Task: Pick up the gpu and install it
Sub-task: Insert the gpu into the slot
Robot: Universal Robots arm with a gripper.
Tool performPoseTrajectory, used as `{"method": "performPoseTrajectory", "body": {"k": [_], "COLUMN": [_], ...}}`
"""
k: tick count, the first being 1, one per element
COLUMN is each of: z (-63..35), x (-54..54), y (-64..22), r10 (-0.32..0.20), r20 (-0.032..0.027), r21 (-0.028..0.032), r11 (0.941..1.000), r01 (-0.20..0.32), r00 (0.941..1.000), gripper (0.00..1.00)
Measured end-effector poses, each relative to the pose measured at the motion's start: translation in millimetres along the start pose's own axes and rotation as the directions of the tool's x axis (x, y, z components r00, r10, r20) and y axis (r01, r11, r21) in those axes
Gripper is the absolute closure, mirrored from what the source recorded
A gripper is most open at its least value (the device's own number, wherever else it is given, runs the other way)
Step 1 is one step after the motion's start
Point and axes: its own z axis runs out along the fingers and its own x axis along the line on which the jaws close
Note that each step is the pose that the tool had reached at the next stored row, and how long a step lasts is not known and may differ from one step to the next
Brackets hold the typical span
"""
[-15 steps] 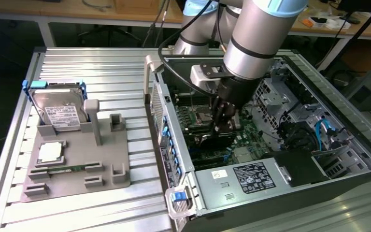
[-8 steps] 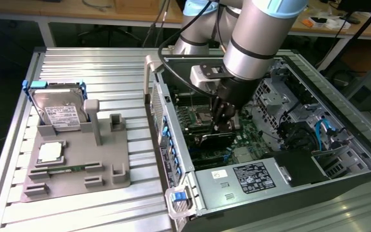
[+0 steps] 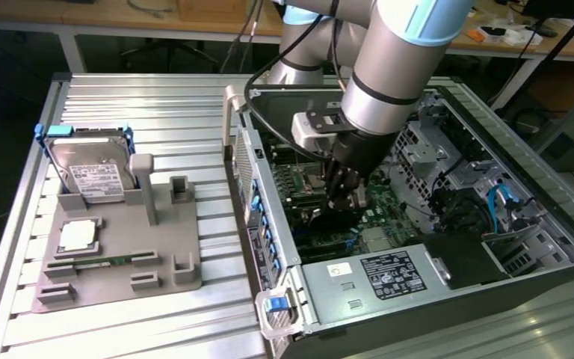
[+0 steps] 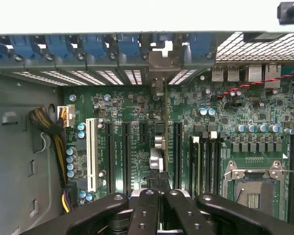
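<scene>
The gripper [image 3: 345, 200], lowered inside the open computer case [image 3: 526, 187], clenches the gpu [image 4: 158, 147] edge-on above the motherboard [image 4: 137, 112], its bracket end toward the case's rear slot wall (so the card meets an expansion slot squarely). The fingers [image 4: 149, 210] hide the card's near end; whether its edge sits in the slot is unclear.

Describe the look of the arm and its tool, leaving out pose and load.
The arm is a thick silver-grey tube with a pale blue joint cap and black ring seams. A black cable runs down beside it. The wrist carries a small pale box, and below it the black tool has linked fingers dotted with round holes.
</scene>
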Motion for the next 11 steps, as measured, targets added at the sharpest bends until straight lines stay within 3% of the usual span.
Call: {"method": "performPoseTrajectory", "body": {"k": [8,11], "z": [3.4,0.4], "x": [0.0,-0.1], "y": [0.0,0.0], "r10": [0.000,0.000], "r20": [-0.0009,0.0010], "r21": [-0.0004,0.0006], "r11": [1.0000,1.0000], "r01": [0.000,0.000], "r00": [1.0000,1.0000], "gripper": [0.89,0.89]}}
